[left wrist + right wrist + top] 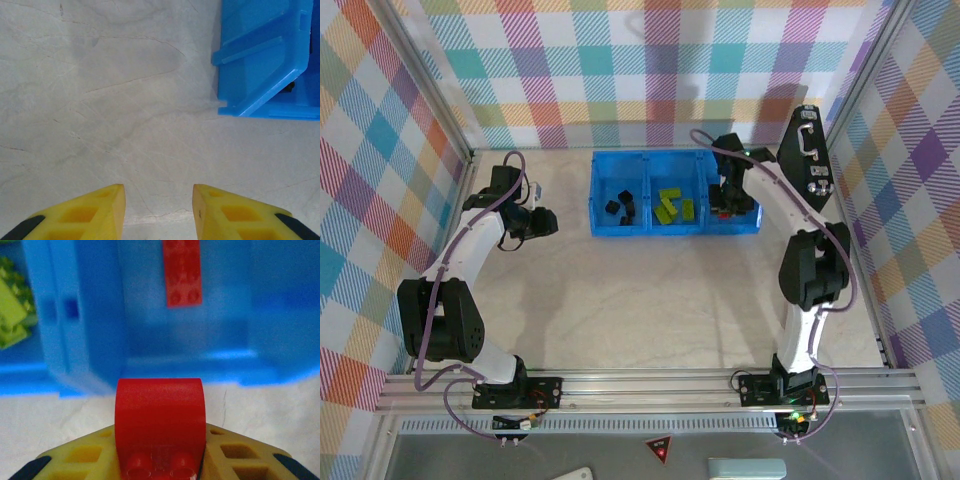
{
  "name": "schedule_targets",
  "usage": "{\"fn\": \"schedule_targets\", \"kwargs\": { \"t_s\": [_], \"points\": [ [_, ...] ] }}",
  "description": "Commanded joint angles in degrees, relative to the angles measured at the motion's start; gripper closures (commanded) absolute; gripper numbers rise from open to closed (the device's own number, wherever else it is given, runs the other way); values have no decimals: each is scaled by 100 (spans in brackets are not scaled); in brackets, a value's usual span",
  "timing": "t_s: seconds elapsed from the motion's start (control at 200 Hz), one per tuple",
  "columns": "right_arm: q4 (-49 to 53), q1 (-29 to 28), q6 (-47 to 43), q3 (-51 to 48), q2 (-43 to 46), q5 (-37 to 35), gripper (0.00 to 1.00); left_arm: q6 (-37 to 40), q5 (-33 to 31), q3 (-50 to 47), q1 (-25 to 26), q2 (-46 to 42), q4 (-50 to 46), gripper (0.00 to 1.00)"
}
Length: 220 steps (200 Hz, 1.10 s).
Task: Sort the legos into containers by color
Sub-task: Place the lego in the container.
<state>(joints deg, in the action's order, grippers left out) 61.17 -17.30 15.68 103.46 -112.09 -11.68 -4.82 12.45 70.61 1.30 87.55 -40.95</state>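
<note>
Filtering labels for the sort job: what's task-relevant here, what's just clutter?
Job:
tray
black bricks
green bricks
binned red brick
held red brick, in right end effector

Lying about:
black case

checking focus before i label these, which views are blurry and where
Right wrist: the blue tray and the loose red brick in it are soft, the held red brick in the right pincer looks sharper. Left wrist: the table veining and tray corner are crisp. Top external: even light, soft shadows, no glare.
</note>
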Motion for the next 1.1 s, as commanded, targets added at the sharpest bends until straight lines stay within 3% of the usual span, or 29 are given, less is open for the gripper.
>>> {"fn": "schedule_targets", "kwargs": {
  "t_s": [0.0,0.46,0.91,1.095],
  "points": [
    [347,146,-375,769,-520,-232,64,53,112,-117,-26,-90,103,60],
    [943,567,-801,3160,-2278,-435,64,56,102,-65,474,87,60,60],
    [695,690,-977,3308,-2776,-1003,63,71,188,-22,753,-18,-37,60],
    [640,693,-946,3233,-2660,-1109,52,69,192,-12,819,-53,-44,60]
  ]
}}
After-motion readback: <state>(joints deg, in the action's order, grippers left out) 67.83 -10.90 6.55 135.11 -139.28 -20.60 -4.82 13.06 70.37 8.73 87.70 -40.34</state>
